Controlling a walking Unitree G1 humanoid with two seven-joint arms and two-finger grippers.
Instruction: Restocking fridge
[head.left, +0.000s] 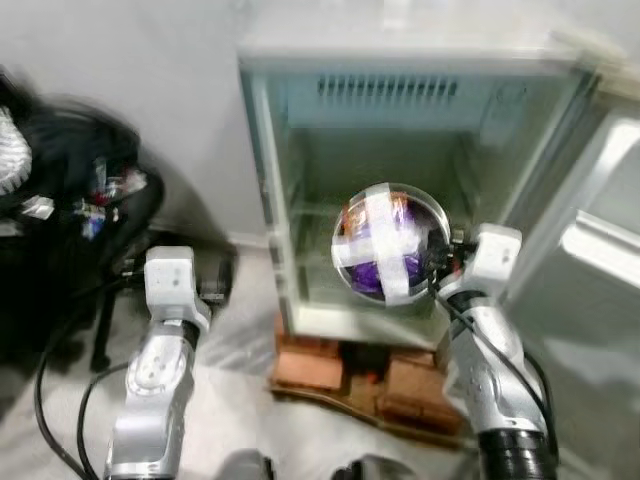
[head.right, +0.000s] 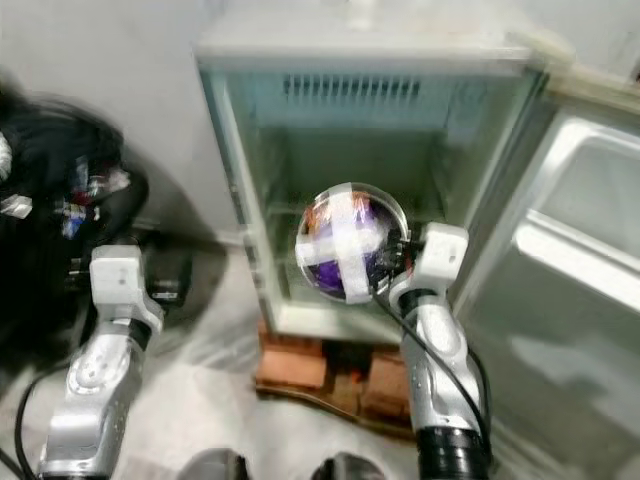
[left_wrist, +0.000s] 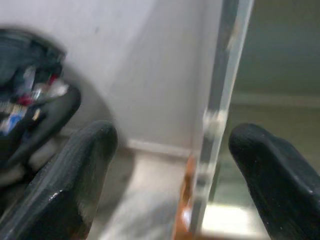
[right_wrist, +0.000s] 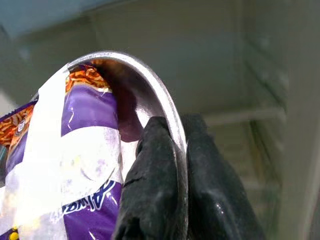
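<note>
A small fridge (head.left: 400, 70) stands open before me, raised on bricks, its door (head.left: 590, 260) swung out to the right. My right gripper (head.left: 440, 262) is shut on the rim of a metal bowl (head.left: 390, 245), held tilted in front of the fridge's opening. Inside the bowl sits a purple and orange packet (right_wrist: 85, 150) strapped in with crossed white tape. The right wrist view has both fingers (right_wrist: 155, 175) pinching the bowl's rim (right_wrist: 150, 85). My left gripper (left_wrist: 170, 175) is open, low by the fridge's left edge (left_wrist: 220, 115), holding nothing.
Red bricks (head.left: 330, 365) support the fridge on a pale floor. A black chair (head.left: 80, 190) with clutter stands at the left against a white wall. Black cables (head.left: 50, 400) trail by my left arm. The fridge's inside shelves look bare.
</note>
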